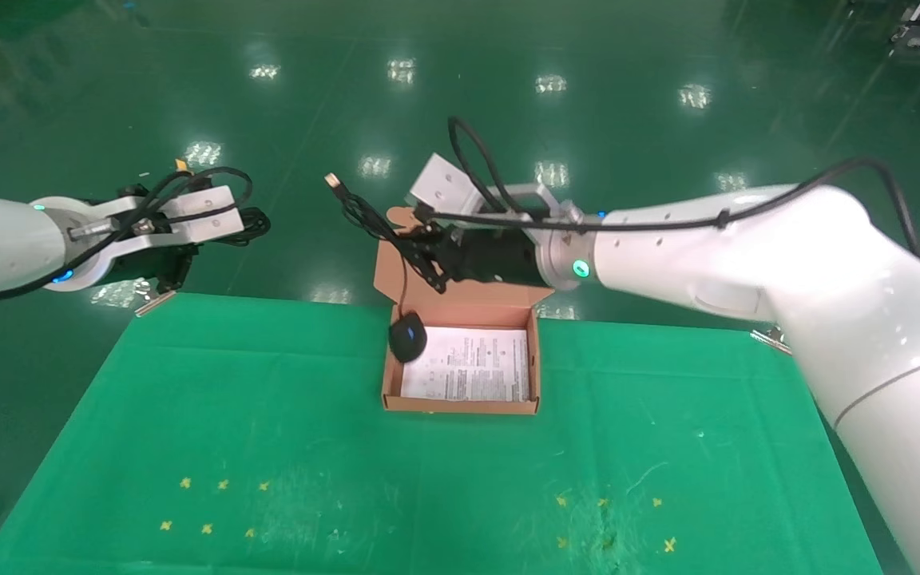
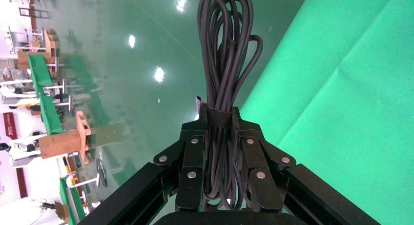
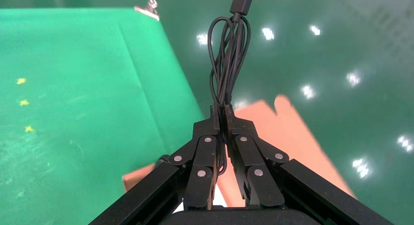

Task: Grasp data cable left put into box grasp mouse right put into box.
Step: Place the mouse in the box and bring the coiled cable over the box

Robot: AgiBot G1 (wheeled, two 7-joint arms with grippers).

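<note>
The mouse [image 1: 408,337] hangs by its thin cord [image 1: 396,254] at the box's [image 1: 460,406] 9 o'clock wall, its body half over the rim and half over the white printed sheet [image 1: 468,363]. The right claw [image 1: 420,249], above the box's 12 o'clock edge, is pressed together on the bunched cord, not on the mouse body; the USB plug [image 1: 333,181] sticks up toward 11 o'clock beyond the lid [image 1: 396,263].

The main risk seems to be the mouse landing astride the wall: if the cord is let go here, the body could tip outward onto the bench [image 1: 268,447] instead of inside. The loose cord loops and plug might also drape over the lid or rim and stay outside the box. A swinging mouse could knock the light cardboard box askew.

The data cable [image 2: 225,64] is well apart from the box, off the bench's 10 o'clock corner, pinched around its strapped middle by the left claw [image 2: 222,152]. Its long loops may spill over the rim later, since the bundle looks about as long as the box is wide.

Count: one mouse, one data cable, one box, one lining sheet, two claws, both loaded.
</note>
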